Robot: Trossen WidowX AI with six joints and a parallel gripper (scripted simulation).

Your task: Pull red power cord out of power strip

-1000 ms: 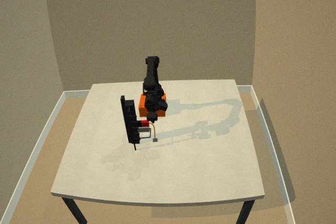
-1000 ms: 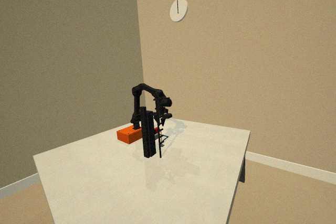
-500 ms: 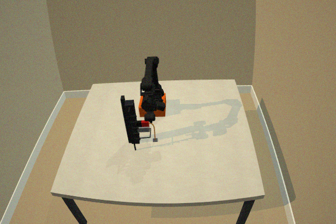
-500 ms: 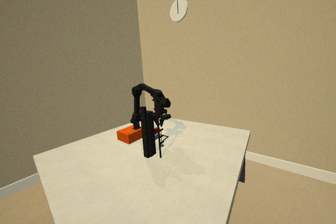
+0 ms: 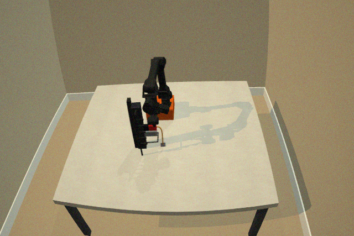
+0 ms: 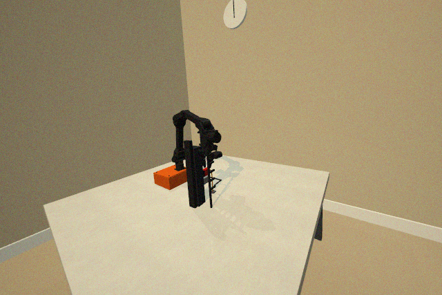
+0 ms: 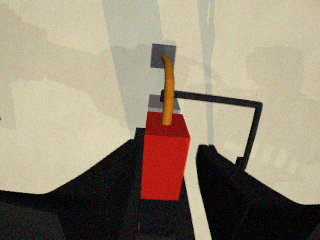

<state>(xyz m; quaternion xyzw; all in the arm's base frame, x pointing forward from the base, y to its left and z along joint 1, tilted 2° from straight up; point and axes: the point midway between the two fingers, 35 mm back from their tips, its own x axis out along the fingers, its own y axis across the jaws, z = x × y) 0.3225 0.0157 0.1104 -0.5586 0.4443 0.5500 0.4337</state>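
Observation:
The red plug sticks out sideways from the upright black power strip. An orange cord curves from the plug down to a small grey block. My gripper points down over the plug. In the wrist view its fingers stand apart, one on each side of the plug. A gap shows between the plug and the right finger; the left finger looks close to it. The gripper is open and holds nothing. The fingertips' exact depth is hard to tell.
A grey block lies just below the plug. A thin black wire frame sticks out beside it. The orange box under my arm stands behind, on the table.

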